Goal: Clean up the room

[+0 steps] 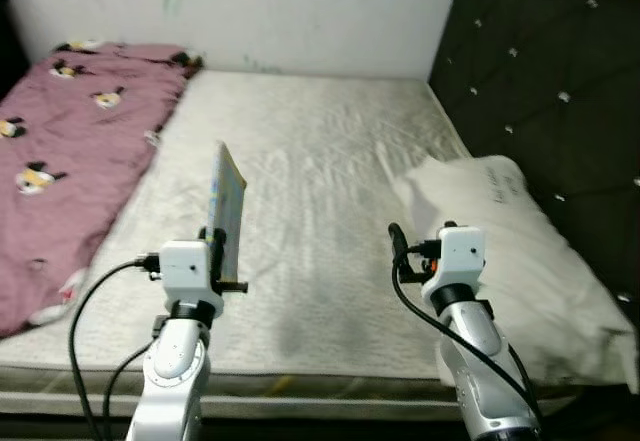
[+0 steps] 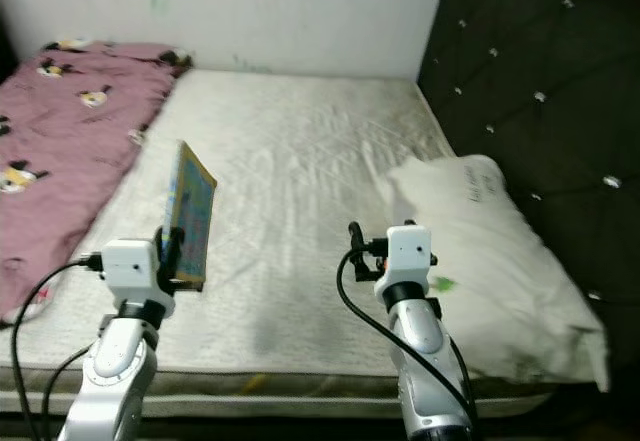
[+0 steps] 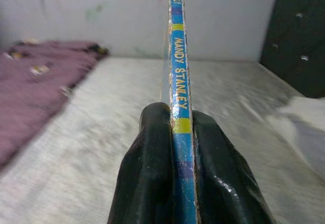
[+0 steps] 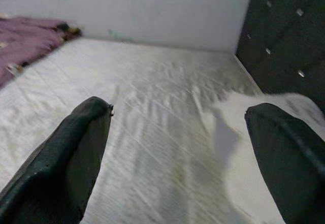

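A thin blue and yellow book (image 1: 227,201) stands on edge above the near part of the white mattress (image 1: 300,151), pinched by my left gripper (image 1: 222,246). Along the left wrist view the book's spine (image 3: 179,82) runs between the two black fingers (image 3: 147,173). My right gripper (image 4: 177,158) is open with nothing in it, held over the mattress near its front edge. Its wrist (image 1: 455,261) sits beside the white pillow (image 1: 510,251).
A pink blanket (image 1: 60,151) with cartoon prints covers the mattress's left side. A dark tufted headboard (image 1: 550,81) rises on the right, behind the pillow. A pale wall (image 1: 270,11) closes the far side. The bed's front edge (image 1: 300,376) lies just below my arms.
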Robot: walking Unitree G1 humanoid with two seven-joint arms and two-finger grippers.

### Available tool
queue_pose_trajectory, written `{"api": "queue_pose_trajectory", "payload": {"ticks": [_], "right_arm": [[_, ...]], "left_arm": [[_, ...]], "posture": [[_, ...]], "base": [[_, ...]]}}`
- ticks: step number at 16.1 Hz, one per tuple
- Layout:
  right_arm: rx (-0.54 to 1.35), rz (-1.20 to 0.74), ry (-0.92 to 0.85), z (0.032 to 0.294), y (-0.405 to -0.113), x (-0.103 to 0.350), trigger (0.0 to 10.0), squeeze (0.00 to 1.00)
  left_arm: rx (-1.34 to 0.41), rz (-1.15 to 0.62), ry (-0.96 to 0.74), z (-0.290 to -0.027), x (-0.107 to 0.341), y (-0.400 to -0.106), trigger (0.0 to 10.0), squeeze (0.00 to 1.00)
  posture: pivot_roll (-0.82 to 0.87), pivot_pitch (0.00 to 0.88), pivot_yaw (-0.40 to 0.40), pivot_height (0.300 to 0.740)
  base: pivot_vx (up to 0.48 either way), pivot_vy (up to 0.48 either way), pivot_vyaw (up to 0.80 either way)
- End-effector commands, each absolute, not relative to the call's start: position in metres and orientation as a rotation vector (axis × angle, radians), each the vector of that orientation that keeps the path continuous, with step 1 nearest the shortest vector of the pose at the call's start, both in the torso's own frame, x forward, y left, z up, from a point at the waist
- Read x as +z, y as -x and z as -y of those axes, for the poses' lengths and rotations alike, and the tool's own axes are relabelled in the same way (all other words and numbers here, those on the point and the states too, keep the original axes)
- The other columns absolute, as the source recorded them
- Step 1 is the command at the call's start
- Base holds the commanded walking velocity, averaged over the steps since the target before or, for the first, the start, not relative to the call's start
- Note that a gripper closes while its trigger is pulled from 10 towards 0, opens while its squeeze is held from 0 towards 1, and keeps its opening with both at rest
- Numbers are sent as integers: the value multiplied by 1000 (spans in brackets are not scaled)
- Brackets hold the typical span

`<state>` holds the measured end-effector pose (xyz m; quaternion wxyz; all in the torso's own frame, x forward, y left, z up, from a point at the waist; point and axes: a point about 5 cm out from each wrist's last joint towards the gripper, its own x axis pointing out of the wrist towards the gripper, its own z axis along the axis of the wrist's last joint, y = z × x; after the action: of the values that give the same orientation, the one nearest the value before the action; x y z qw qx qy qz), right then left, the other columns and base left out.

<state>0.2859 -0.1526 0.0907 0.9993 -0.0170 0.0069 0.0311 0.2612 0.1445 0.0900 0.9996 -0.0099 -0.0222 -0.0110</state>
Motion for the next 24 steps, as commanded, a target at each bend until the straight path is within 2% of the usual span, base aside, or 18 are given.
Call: {"api": "queue_pose_trajectory", "payload": {"ticks": [1,5,12,16,19,24], "right_arm": [[50,6,36,157,-288,96,10000,0],[52,8,32,155,-289,97,10000,0],[64,-3,30,154,-289,94,10000,0],[76,1,29,151,-290,95,10000,0],[76,3,37,153,-290,96,10000,0],[76,3,40,152,-290,95,10000,0]], "left_arm": [[-50,97,19,-138,101,-264,10000,0],[-58,101,21,-137,102,-265,10000,0],[-21,105,43,-138,102,-265,10000,0],[-18,103,64,-140,102,-265,10000,0],[-71,118,75,-135,104,-264,10000,0],[-83,117,76,-135,104,-264,10000,0]], "posture": [[-42,1,-22,740],[-41,1,-22,740],[-29,0,-34,740],[-28,0,-37,740],[-36,1,-36,740],[-35,3,-32,740]], "base": [[0,-304,0],[0,-289,0],[0,0,0],[0,0,-623],[0,0,0],[266,0,0]]}}
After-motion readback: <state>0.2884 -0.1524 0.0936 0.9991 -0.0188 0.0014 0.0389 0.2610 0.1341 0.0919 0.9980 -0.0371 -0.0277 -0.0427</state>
